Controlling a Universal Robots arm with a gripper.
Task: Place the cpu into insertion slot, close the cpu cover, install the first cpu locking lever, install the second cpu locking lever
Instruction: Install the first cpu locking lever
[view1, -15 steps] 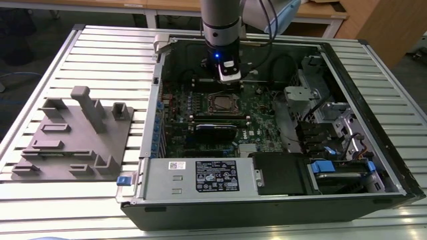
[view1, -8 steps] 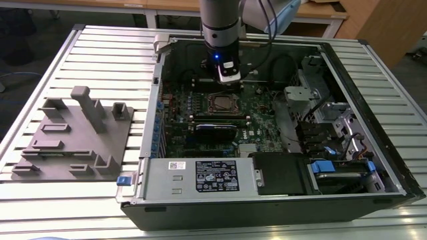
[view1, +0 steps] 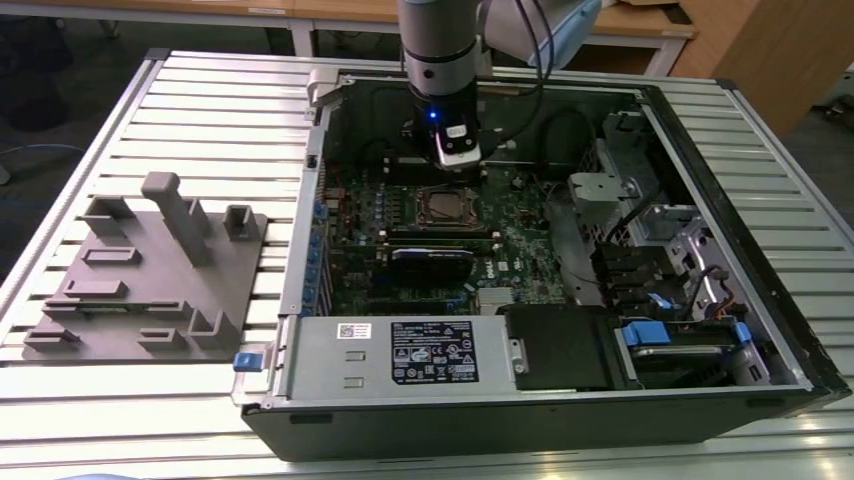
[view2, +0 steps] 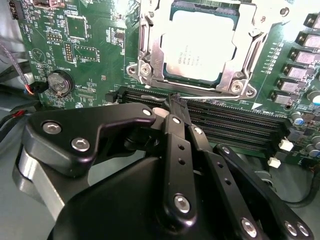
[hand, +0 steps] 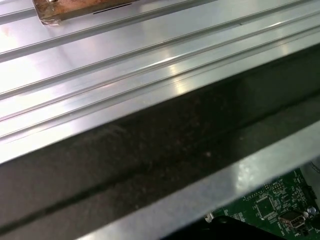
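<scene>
ribbed metal table (view1: 200, 110) carries an open computer case (view1: 534, 425). in the exterior view the gripper (view1: 455, 158) hangs just above the insertion slot (view1: 441, 207), toward the case's far edge. in the second wrist view the cpu (view2: 197, 47) lies in the slot under the closed cpu cover (view2: 150, 52); the fingers (view2: 174, 135) are clenched together, tips at a thin locking lever (view2: 210, 91). in the first wrist view, table ribs and the case's dark wall (hand: 150, 165).

The cpu (view2: 202, 45) lies framed by the lowered cpu cover (view2: 154, 52).
</scene>
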